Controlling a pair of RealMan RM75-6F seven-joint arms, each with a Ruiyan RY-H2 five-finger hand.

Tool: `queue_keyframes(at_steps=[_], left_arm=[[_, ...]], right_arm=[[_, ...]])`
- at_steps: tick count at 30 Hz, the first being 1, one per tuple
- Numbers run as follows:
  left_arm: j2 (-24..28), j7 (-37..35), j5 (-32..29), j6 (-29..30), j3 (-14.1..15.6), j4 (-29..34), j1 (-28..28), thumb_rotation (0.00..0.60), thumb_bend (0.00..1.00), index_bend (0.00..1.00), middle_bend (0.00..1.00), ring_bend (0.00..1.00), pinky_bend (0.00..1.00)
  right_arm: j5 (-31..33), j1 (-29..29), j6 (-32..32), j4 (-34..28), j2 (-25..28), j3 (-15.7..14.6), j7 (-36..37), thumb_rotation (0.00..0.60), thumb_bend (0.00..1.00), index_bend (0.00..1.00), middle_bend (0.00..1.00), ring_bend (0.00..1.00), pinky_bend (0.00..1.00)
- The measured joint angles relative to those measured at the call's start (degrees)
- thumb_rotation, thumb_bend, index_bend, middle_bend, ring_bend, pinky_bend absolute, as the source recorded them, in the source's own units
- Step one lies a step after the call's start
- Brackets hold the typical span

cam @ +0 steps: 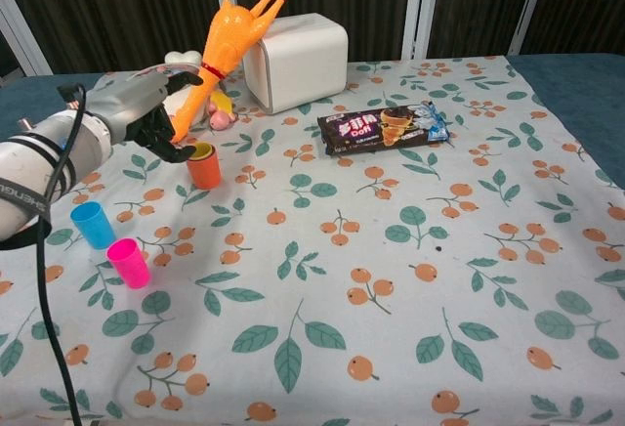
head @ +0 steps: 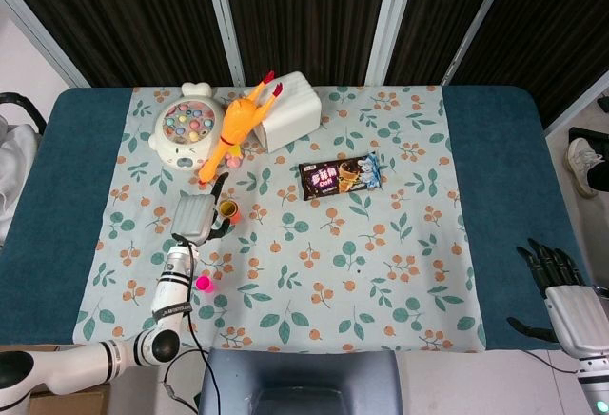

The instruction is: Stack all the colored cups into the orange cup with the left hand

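Observation:
The orange cup point(cam: 205, 168) stands upright on the floral cloth, and a yellow cup point(cam: 203, 150) sits nested inside it with only its rim showing. From above the pair shows as the yellow cup with a bit of orange below it. My left hand point(cam: 148, 113) hovers just left of that stack with its fingers apart and nothing in them; in the head view my left hand point(head: 195, 215) sits right beside the cup. A blue cup point(cam: 94, 224) and a pink cup point(cam: 129, 262) stand nearer the front left. My right hand point(head: 557, 282) rests off the table's right edge, fingers spread and empty.
A rubber chicken point(cam: 229, 35) leans on a white box point(cam: 296, 60) behind the stack. A fishing toy point(head: 187, 131) sits at the back left. A dark snack packet point(cam: 381, 128) lies mid-table. The cloth's front edge is close to the pink cup point(head: 204, 284).

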State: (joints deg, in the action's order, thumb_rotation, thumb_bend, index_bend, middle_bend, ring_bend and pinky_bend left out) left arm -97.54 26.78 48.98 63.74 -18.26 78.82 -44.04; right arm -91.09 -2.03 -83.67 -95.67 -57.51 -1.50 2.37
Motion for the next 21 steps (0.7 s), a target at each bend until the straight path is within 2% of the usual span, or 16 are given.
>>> queue_keyframes(at_steps=[6,11,15,21], left_arm=[[6.07,0.64,3.35,2.72,3.20,10.61,3.30,0.600,0.35,0.07,1.00,1.00,1.00],[13.72,0.97,8.58,6.80,10.23,19.16,9.38,0.600,0.34,0.14,1.00,1.00,1.00],[16.49,-0.72,10.88,7.67,14.41,20.13,13.21,0.600,0.34,0.16,1.00,1.00,1.00],[15.51,-1.56,10.63,6.86,15.16,16.16,14.44,0.600,0.34,0.22,1.00,1.00,1.00]], right_arm=[[-0.31,0.10,-0.16,-0.10,0.00,-0.16,-0.09,0.600,0.20,0.00,0.00,0.00,0.00],[-0.69,0.24,-0.47,-0.07,-0.01,-0.28,0.02,0.600,0.21,0.00,0.00,0.00,0.00],[-1.00,0.19,-0.29,-0.11,-0.26,-0.46,-0.67,0.600,0.20,0.00,0.00,0.00,0.00],[-1.06,0.12,-0.19,-0.16,-0.36,-0.49,-0.68,0.600,0.21,0.00,0.00,0.00,0.00]])
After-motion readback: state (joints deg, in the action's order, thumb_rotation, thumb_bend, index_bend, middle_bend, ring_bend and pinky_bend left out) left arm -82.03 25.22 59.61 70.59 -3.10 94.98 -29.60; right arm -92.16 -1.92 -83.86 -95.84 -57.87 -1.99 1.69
